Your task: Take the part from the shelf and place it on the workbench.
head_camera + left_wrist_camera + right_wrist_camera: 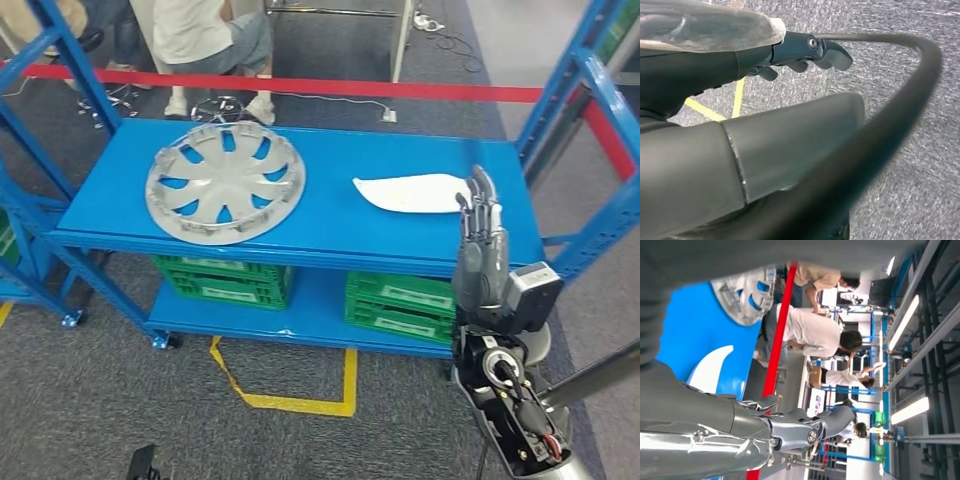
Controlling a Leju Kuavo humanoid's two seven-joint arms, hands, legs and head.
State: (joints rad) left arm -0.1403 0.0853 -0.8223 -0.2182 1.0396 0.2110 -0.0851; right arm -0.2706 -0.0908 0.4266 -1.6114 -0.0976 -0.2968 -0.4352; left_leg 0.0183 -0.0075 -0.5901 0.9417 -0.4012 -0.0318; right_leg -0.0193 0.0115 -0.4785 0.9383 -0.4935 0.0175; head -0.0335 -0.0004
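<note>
Right hand [480, 240] raised upright at the front edge of the blue shelf [324, 215], fingers extended and apart, holding nothing — just beside the white part [411, 192], not touching it. Left hand [753, 65] hangs over grey floor, fingers straight, empty. Silver wheel cover [225, 181] lies well apart to the left; bare blue surface between them. Red barrier tape [302, 87] runs behind the shelf.

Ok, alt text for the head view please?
The robot's right hand hovers open beside a flat white curved part on a blue metal shelf; a round silver hubcap lies farther left, green plastic crates below.
</note>
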